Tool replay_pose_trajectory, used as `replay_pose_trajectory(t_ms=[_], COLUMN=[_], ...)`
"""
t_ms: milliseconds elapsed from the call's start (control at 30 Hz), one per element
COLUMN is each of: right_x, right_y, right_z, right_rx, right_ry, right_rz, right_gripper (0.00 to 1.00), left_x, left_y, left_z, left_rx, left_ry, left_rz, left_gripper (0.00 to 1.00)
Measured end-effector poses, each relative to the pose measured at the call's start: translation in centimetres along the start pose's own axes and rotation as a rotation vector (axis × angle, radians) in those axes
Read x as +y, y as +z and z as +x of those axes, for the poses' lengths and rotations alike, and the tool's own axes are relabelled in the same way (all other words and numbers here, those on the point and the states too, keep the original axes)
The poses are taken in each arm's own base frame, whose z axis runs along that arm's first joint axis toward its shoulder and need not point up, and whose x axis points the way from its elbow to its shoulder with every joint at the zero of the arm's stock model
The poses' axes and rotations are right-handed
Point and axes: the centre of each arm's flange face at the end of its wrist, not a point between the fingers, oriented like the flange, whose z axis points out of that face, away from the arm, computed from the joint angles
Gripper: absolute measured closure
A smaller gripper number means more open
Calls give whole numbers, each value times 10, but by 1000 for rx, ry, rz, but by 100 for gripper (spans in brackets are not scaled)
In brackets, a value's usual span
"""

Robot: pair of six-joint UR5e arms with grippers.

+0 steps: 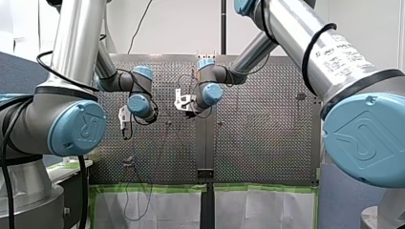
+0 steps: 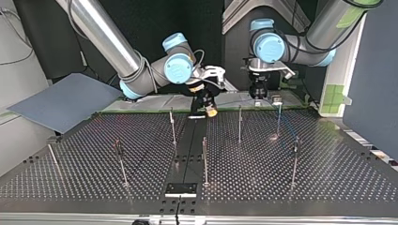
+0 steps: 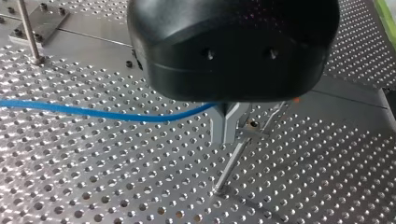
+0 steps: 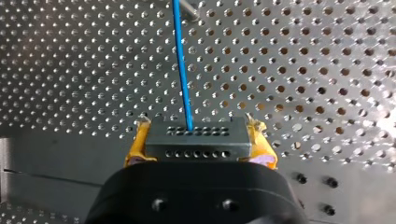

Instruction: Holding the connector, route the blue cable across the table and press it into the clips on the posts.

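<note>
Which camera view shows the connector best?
The right wrist view: the connector fills the middle, clamped between the yellow pads of my right gripper, the blue cable leaving it. The top view leaves it tiny and unclear; the front view hides it; the left wrist view shows only cable.

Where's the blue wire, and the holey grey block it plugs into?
blue cable [image 4: 181,56]: right wrist view, middle of its straight run.
connector [image 4: 198,140]: right wrist view, centre of its holed face.

Pale wall [image 1: 181,28] beyond the perforated table [image 1: 267,143]; grey board [image 2: 61,101] at the top view's left.
</note>
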Motion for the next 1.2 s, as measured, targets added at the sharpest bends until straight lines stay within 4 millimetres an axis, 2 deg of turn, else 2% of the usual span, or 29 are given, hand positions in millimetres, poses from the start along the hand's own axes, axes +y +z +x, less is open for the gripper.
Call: replay_pose_trajectory(t_ms=[300, 567, 800, 1200], right_x=[12, 20, 29, 37], right_y=[5, 18, 22, 27], right_z=[-16, -45, -46, -44], right_rx=[5, -24, -8, 22], right_ry=[7, 8, 18, 27], right_rz=[-11, -18, -24, -28], right_gripper=[100, 100, 100, 100], left_x=[4, 8, 12, 17], left_y=[13, 22, 30, 57], left_z=[27, 29, 26, 45], left_rx=[12, -11, -33, -32], left_ry=[2, -13, -43, -54], left_rz=[-1, 15, 53, 57], left_gripper=[100, 100, 100, 100])
